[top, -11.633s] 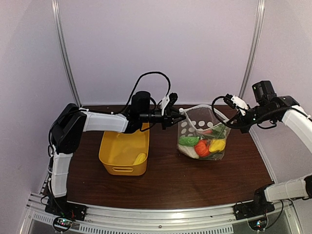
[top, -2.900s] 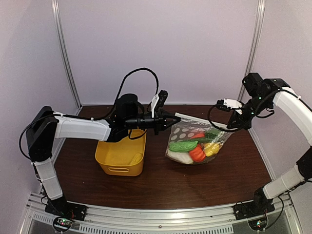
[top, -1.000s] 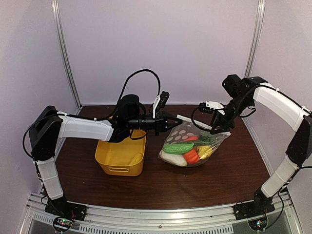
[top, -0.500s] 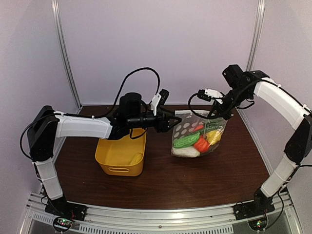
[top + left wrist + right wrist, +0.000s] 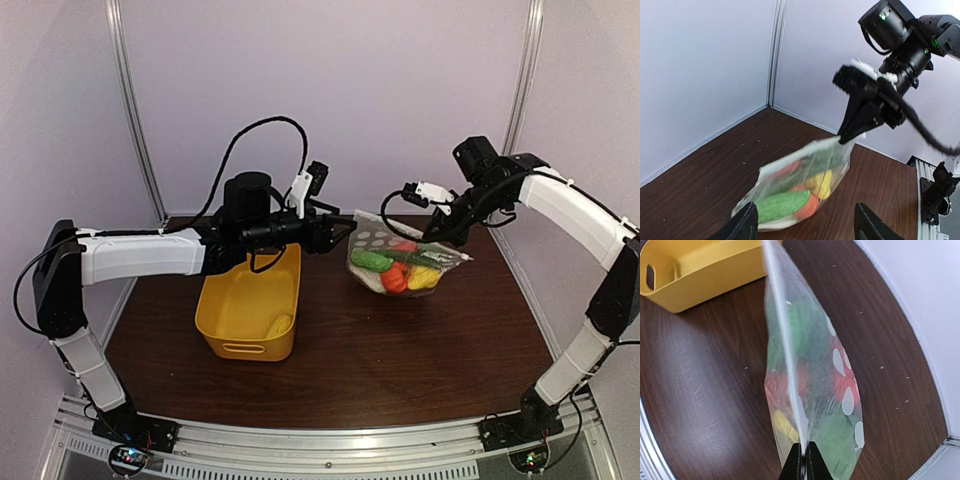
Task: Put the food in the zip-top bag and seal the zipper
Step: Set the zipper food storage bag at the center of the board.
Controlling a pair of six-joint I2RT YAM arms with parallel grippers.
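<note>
The zip-top bag (image 5: 405, 262), clear with white dots, hangs slanted from its right top corner, where my right gripper (image 5: 441, 238) is shut on the zipper (image 5: 785, 340). In the right wrist view the jaws (image 5: 804, 454) pinch that strip, which runs straight away from them. Inside the bag lies the food: a green cucumber (image 5: 782, 206), an orange piece (image 5: 810, 206) and a yellow piece (image 5: 822, 183). The bag's low left end looks to rest on the table. My left gripper (image 5: 338, 232) stands open just left of the bag, nothing between its fingers (image 5: 747, 227).
A yellow tub (image 5: 250, 310) stands on the brown table under the left forearm, with one yellow piece (image 5: 283, 325) in its near right corner. White walls and metal rails close the back and sides.
My left gripper has opened, let go of the bag's left end and drawn back to the left. My right gripper still holds the bag's right corner.
</note>
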